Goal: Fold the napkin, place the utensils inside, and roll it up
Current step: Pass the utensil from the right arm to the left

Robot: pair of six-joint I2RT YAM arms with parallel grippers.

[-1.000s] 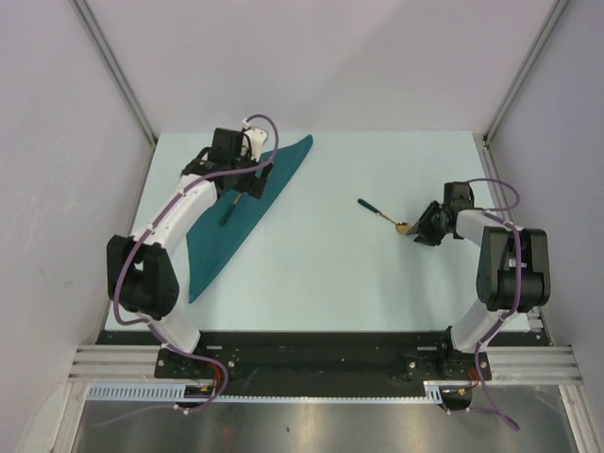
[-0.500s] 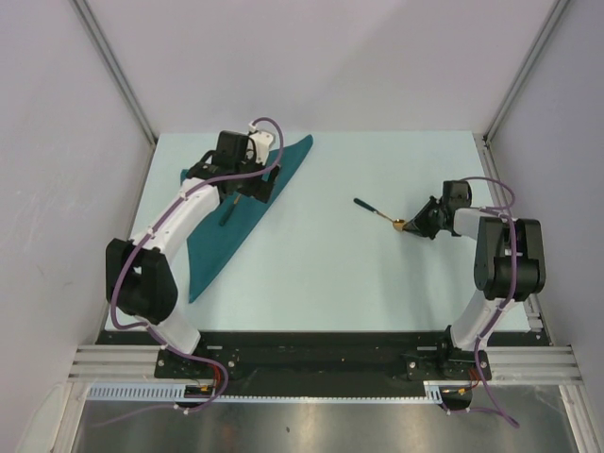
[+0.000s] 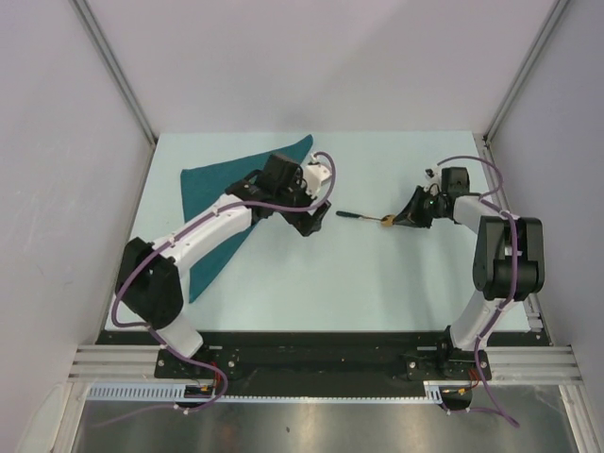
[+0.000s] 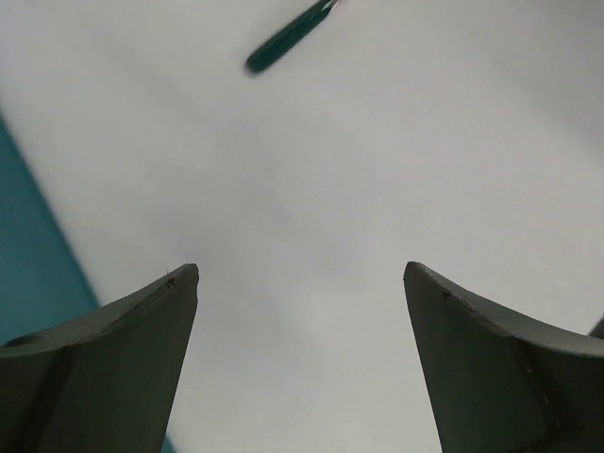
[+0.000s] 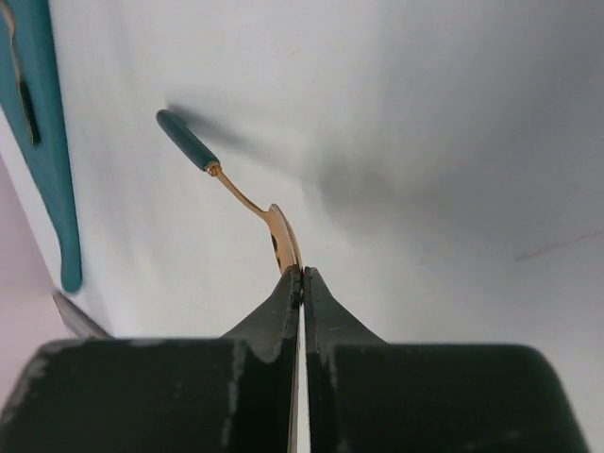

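Note:
The teal napkin (image 3: 212, 189) lies folded into a long triangle on the left of the table, and its edge shows in both wrist views (image 4: 28, 264) (image 5: 52, 151). One utensil, a spoon (image 3: 363, 217) with a dark handle (image 5: 184, 140) and a gold head, is held by the head in my shut right gripper (image 3: 396, 222) (image 5: 302, 276), handle pointing left, slightly above the table. A second utensil (image 5: 26, 109) lies on the napkin; my left arm hides it from above. My left gripper (image 3: 316, 225) (image 4: 300, 274) is open and empty, just right of the napkin, with the spoon's handle tip (image 4: 283, 42) ahead of it.
The pale table (image 3: 311, 283) is bounded by white walls with metal corner posts at the back (image 3: 118, 75) (image 3: 528, 71). A black rail (image 3: 311, 354) at the near edge carries both arm bases.
My right gripper closed on the spoon's gold head and carried it left and up. My left arm swung right, off the napkin toward the table's middle, still open.

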